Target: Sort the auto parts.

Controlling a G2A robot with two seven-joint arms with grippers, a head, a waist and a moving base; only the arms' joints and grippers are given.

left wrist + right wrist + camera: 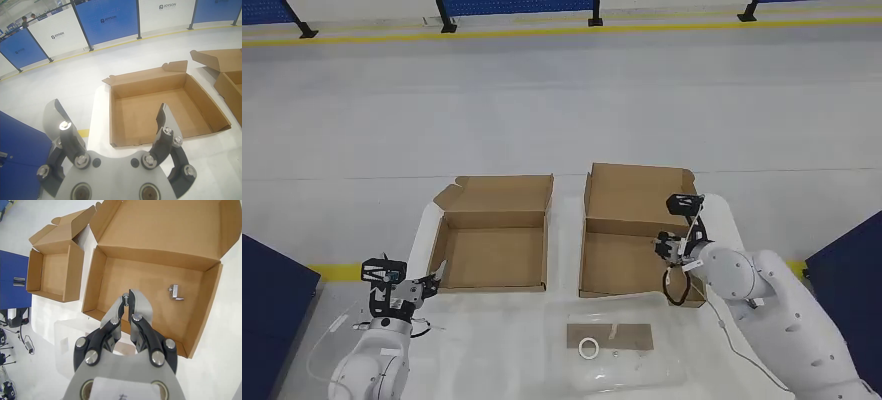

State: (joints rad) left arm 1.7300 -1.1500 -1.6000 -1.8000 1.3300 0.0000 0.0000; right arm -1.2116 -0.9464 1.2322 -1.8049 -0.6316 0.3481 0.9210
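Two open boxes are set side by side on the table (492, 335), lids folded back, evidently so that each kind of part can be dropped into its own. The right gripper (126, 302) is clenched on a small bolt (125, 298), which is held above the right box (155, 256), near its front wall; the height is presumably chosen so that the walls are cleared before release. One metal bracket (175, 292) is already lying on that box's floor, well apart from the bolt.

The left gripper (110, 107) is spread wide, with nothing between its fingers, off the near corner of the left box (147, 85), probably placed ready for a further pick. A white ring (588, 348) lies on a brown card (627, 336) at the table's front, between the arms, and is judged yet to be sorted.

Lettering and a logo are printed on the blue and white partitions (105, 19) behind; they are not transcribed. A label (122, 396) on the right wrist is cut off and cannot be read.
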